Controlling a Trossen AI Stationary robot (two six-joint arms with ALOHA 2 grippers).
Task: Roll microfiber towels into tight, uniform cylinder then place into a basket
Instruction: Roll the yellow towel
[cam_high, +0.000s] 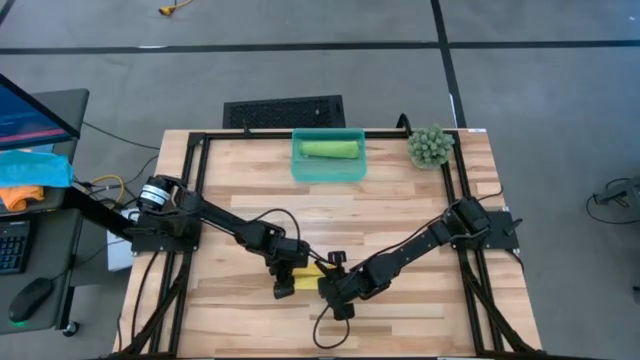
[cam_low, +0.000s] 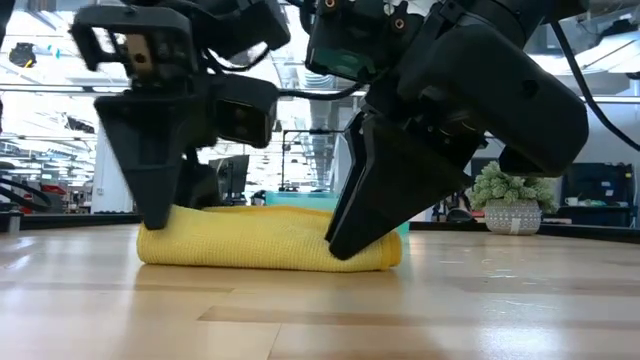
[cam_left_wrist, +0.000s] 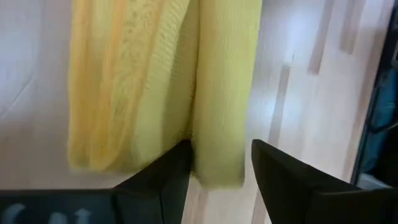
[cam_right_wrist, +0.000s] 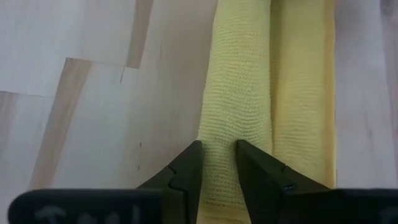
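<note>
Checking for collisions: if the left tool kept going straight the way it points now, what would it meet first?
The yellow towel: its rolled edge lies between the left tool's spread fingers, right ahead. Beyond it, probably the wooden table, though depth is unclear.

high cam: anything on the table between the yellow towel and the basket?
No. In the high view, only bare wood lies between the yellow towel and the teal basket, which holds the rolled green towel.
</note>
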